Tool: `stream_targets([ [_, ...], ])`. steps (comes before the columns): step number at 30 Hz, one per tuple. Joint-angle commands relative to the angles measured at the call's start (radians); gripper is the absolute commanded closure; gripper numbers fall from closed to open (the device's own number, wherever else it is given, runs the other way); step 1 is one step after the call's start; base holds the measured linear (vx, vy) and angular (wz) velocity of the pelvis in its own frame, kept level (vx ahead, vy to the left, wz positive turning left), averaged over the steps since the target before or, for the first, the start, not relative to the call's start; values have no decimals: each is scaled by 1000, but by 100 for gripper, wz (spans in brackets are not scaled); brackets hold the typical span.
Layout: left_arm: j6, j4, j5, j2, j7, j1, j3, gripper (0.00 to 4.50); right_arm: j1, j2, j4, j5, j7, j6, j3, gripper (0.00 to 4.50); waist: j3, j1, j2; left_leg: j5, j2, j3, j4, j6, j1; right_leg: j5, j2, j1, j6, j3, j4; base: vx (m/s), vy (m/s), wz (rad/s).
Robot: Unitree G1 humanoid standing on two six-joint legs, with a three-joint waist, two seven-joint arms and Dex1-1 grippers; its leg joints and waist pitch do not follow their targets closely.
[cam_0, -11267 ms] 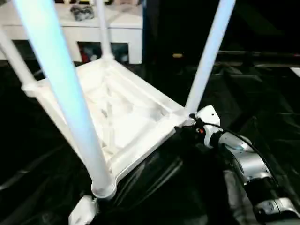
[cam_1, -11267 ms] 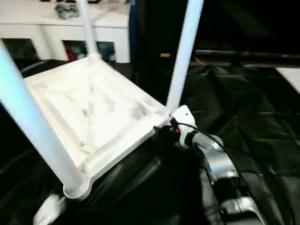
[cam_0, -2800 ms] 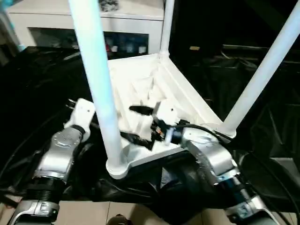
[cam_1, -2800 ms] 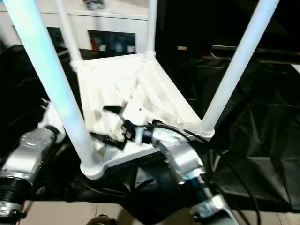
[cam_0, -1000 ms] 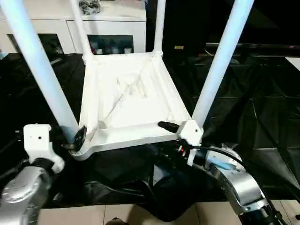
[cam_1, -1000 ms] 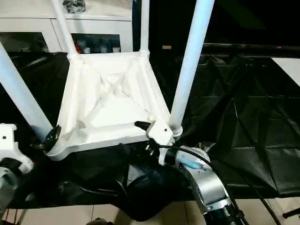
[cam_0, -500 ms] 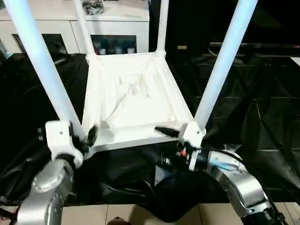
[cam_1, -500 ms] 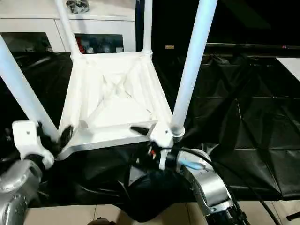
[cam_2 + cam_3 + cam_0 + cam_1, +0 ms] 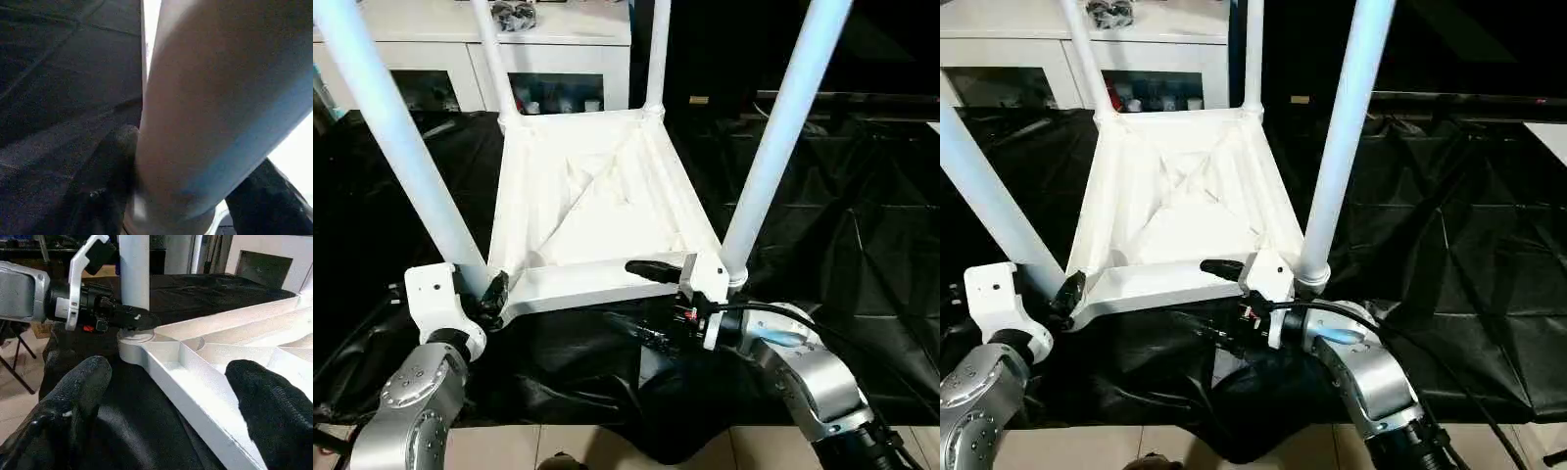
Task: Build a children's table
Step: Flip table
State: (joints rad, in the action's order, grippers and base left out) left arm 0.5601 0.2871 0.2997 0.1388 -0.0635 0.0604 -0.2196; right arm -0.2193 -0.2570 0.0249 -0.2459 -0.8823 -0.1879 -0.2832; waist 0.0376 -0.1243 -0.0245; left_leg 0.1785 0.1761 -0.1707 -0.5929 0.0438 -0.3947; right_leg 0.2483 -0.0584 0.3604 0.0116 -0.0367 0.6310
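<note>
The children's table stands upside down on black sheeting, its ribbed white tabletop [image 9: 597, 215] facing up with all its legs standing in the corner sockets. My left gripper [image 9: 484, 294] is at the near-left corner, where its fingers [image 9: 110, 188] press both sides of the near-left leg [image 9: 401, 147] just above the socket. My right gripper [image 9: 646, 299] is open beside the near-right leg [image 9: 773, 157]. It straddles the tabletop's near rim [image 9: 195, 396], one finger [image 9: 651, 267] above it and the other below.
A white cabinet with glass doors [image 9: 558, 59] stands behind the table, with small items on top. Black sheeting [image 9: 862, 245] covers the surface on all sides. A strip of tiled floor [image 9: 558, 446] shows at the near edge between my forearms.
My left gripper has moved in to the near-left corner and its fingers have narrowed onto the leg. The right gripper stays wide open over the near rim.
</note>
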Motion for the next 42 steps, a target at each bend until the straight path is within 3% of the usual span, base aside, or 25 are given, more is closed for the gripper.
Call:
stream_targets([
  [1, 5, -16, 54, -19, -22, -35, -10, 210, 11, -2, 12, -15, 1, -11, -1, 17, -47, -1, -3, 225, 56, 30, 75, 1, 24, 63, -76, -15, -142, 43, -84, 0, 0, 0],
  [4, 9, -6, 96, -54, -7, -48, -36, 213, 21, 2, 21, -22, 5, -20, -1, 17, -46, -4, 2, 222, 56, 28, 75, -1, 23, 65, -78, -16, -145, 43, -85, 0, 0, 0],
  [5, 8, 3, 129, -80, -1, -56, -52, 213, 26, 6, 26, -24, 8, -22, -4, 17, -47, -5, 2, 218, 56, 28, 75, -1, 22, 64, -79, -16, -148, 43, -84, 0, 0, 0],
  [6, 12, 28, 219, -142, 14, -74, -85, 213, 37, 13, 43, -31, 8, -32, -13, 17, -48, -6, 1, 207, 57, 28, 73, -4, 22, 52, -79, -16, -151, 43, -83, 0, 0, 0],
  [7, 12, 31, 229, -149, 14, -75, -88, 213, 38, 14, 45, -31, 8, -33, -14, 17, -50, -5, 3, 185, 57, 28, 71, -9, 20, 22, -79, -20, -159, 42, -80, 0, 0, 0],
  [8, 13, 45, 264, -171, 12, -80, -92, 213, 44, 15, 54, -33, 7, -36, -20, 17, -52, -8, 11, 170, 56, 28, 68, -15, 19, 3, -80, -21, -160, 41, -78, 0, 0, 0],
  [9, 21, 61, 308, -198, 18, -85, -96, 213, 51, 18, 64, -33, 8, -40, -26, 17, -54, -12, 6, 143, 55, 26, 64, -24, 17, -24, -80, -19, -168, 41, -74, 0, 0, 0],
  [11, 34, 86, 355, -230, 19, -88, -88, 213, 58, 21, 72, -27, 18, -47, -32, 17, -55, -17, 7, 126, 56, 25, 60, -32, 16, -54, -78, -18, -172, 41, -70, 0, 0, 0],
  [14, 67, 116, 368, -250, -3, -81, -51, 217, 58, 44, 61, -27, 71, -96, -16, 3, -53, -23, 5, 125, 56, 26, 61, -35, 16, -68, -73, -13, -173, 38, -69, 0, 0, 0],
  [17, 88, 129, 338, -256, -29, -74, -11, 232, 23, 125, -19, -22, 230, -127, 67, 0, -48, -20, 1, 188, 58, 27, 71, -9, 19, 8, -74, -8, -160, 40, -75, 0, 0, 0],
  [18, 90, 128, 343, -261, -27, -75, -10, 234, 11, 150, -39, -41, 269, -142, 97, 0, -47, -16, 3, 224, 56, 28, 76, 15, 23, 63, -74, -9, -151, 40, -79, 0, 0, 0],
  [20, 95, 126, 354, -257, -22, -78, -2, 236, -9, 195, -64, -89, 325, -155, 153, 0, -48, -17, 1, 231, 57, 28, 76, 25, 26, 74, -75, -7, -137, 42, -82, 0, 0, 0],
  [21, 96, 122, 369, -246, -13, -78, 6, 236, -27, 229, -79, -144, 353, -168, 197, 0, -50, -16, 0, 221, 57, 29, 77, 33, 24, 49, -75, -10, -123, 41, -78, 0, 0, 0],
  [25, 99, 122, 379, -232, -8, -77, 13, 236, -40, 256, -77, -203, 359, -183, 233, 0, -53, -18, 0, 168, 55, 28, 72, 29, 19, -46, -75, -15, -108, 40, -71, 0, 0, 0],
  [27, 105, 124, 373, -216, -18, -73, 18, 236, -62, 290, -93, -247, 388, -207, 287, 0, -55, -16, 2, 138, 53, 27, 69, 25, 18, -96, -73, -16, -104, 39, -67, 0, 0, 0],
  [29, 107, 126, 368, -213, -25, -69, 21, 236, -76, 305, -106, -264, 404, -215, 314, 0, -56, -15, 1, 140, 53, 27, 69, 26, 20, -91, -73, -15, -109, 37, -66, 0, 0, 0],
  [31, 108, 131, 363, -213, -32, -60, 28, 236, -99, 326, -121, -314, 421, -228, 357, 0, -54, -15, -2, 164, 54, 26, 72, 34, 22, -55, -74, -14, -108, 37, -69, 0, 0, 0],
  [34, 100, 139, 330, -195, -45, -39, 60, 236, -126, 348, -134, -401, 437, -247, 413, 0, -56, -16, -7, 158, 55, 27, 72, 41, 21, -74, -73, -15, -96, 37, -67, 0, 0, 0],
  [38, 78, 146, 302, -176, -68, -16, 93, 237, -153, 368, -162, -467, 472, -280, 475, 0, -55, -14, -4, 158, 53, 26, 74, 45, 21, -76, -73, -15, -87, 36, -67, 0, 0, 0],
  [39, 70, 155, 270, -145, -93, -2, 130, 237, -167, 379, -180, -504, 494, -313, 512, 0, -55, -14, -3, 160, 53, 26, 74, 47, 22, -67, -72, -15, -82, 37, -69, 0, 0, 0],
  [42, 59, 169, 229, -98, -135, 14, 190, 237, -184, 388, -205, -561, 521, -357, 549, 0, -55, -12, -6, 165, 53, 27, 76, 54, 24, -45, -71, -13, -73, 36, -69, 0, 0, 0],
])
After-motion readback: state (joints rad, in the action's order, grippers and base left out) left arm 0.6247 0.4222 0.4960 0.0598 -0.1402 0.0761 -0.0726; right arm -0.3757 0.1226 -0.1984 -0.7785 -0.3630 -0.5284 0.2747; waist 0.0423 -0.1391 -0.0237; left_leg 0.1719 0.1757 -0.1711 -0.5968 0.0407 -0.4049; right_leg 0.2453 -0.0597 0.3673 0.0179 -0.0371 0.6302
